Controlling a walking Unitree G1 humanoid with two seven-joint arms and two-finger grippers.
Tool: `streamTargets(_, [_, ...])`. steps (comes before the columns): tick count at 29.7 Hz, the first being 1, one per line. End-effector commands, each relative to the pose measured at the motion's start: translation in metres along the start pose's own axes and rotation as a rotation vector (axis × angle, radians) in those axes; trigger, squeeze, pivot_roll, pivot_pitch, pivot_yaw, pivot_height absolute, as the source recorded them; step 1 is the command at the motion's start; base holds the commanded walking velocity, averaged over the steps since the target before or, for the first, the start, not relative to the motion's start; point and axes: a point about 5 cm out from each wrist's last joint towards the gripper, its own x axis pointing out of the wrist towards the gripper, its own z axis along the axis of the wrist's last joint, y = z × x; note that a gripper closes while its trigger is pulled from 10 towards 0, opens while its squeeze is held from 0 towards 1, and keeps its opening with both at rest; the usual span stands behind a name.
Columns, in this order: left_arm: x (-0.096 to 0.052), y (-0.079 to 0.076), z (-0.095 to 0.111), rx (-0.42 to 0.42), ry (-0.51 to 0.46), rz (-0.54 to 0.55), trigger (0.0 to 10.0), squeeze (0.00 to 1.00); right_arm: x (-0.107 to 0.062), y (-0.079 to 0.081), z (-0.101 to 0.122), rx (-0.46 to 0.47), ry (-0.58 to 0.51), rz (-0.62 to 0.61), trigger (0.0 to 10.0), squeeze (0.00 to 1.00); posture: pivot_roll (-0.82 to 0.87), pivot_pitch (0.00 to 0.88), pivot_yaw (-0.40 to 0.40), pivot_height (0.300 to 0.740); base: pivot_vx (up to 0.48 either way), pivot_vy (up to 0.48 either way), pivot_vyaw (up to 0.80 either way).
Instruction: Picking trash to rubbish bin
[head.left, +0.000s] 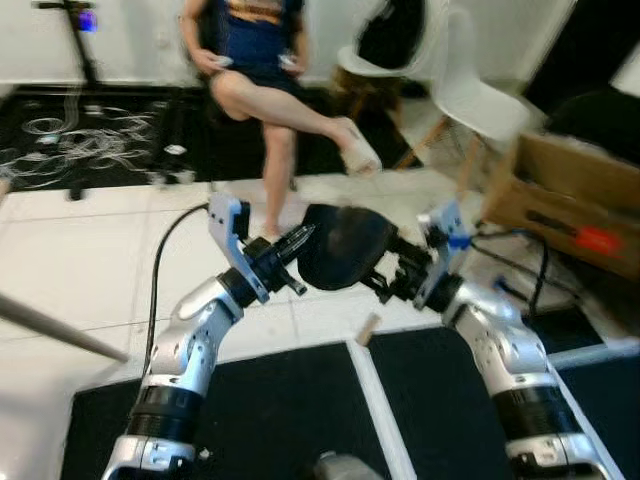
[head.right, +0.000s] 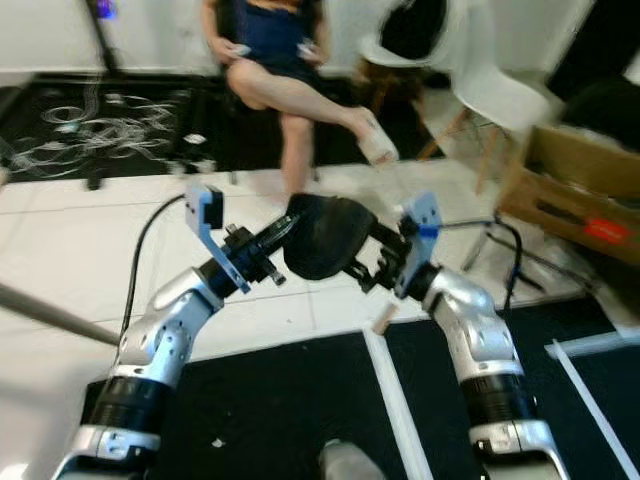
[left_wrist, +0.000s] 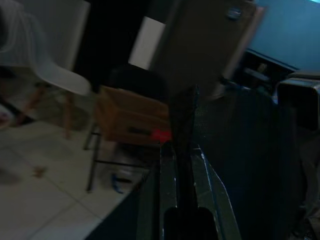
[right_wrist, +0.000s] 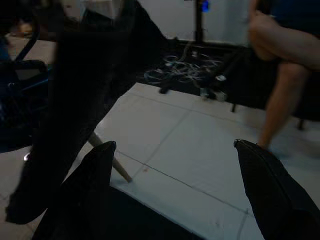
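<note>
Black, stiff flat piece is held pinched in the left gripper (head.left: 297, 240) while the right gripper (head.left: 385, 282), fingers spread, waits beside it, so carrying looks underway and finding the bin comes next.

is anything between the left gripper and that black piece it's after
Nothing visible: the left gripper is already at the black piece, its fingers pinching the edge of the piece. The right gripper is at the piece's other side, fingers spread.
</note>
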Motion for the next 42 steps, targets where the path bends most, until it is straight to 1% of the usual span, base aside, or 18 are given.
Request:
streamTargets(1, [-0.0014,0.0001,-0.0022,-0.004,0.008,0.003,10.0,0.00,-0.0015,-0.0011,-0.0004,-0.006,0.008,-0.002,10.0,0.00,-0.07,0.000,-0.044,0.740,0.000,0.000,-0.80])
streamTargets(42, [-0.0009,0.0013,-0.0020,-0.005,0.009,0.017,10.0,0.00,-0.0013,-0.0002,0.0015,-0.014,0.009,0.000,10.0,0.00,-0.07,0.000,-0.044,0.740,0.000,0.000,-0.80])
